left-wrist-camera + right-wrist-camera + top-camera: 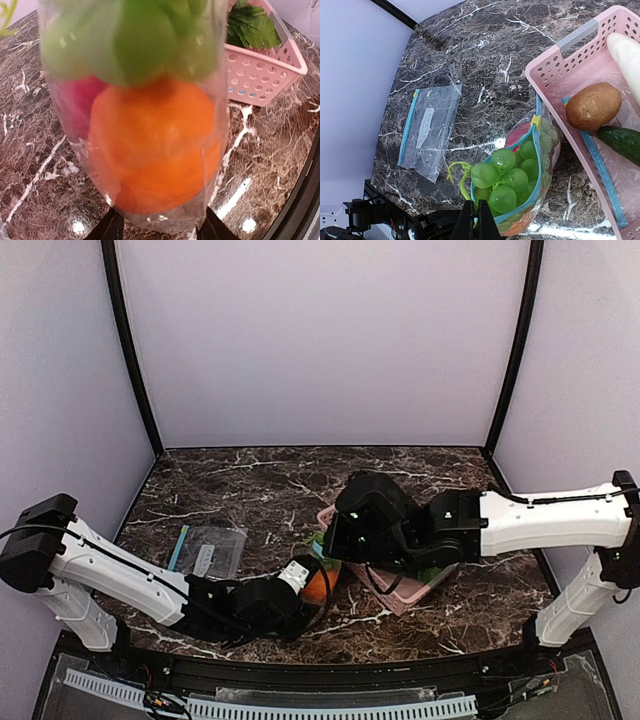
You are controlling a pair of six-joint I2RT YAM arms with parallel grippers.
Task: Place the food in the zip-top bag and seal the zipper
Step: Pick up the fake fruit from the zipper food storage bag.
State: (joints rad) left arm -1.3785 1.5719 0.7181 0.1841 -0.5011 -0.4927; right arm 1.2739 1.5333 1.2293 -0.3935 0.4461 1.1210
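The zip-top bag stands on the marble beside the pink basket. Its mouth is open and the blue zipper is spread apart. The food is inside: green grapes on top, a red fruit behind them, and the orange at the bottom. My right gripper is shut on the zipper rim next to the grape stem. My left gripper flanks the bag's lower end, its fingers part open on both sides. The top view shows it at the orange.
A second, flat clear bag lies to the left on the marble. The pink slatted basket holds a potato, a cucumber, a white vegetable and leafy greens. The table's front rail is close behind the left gripper.
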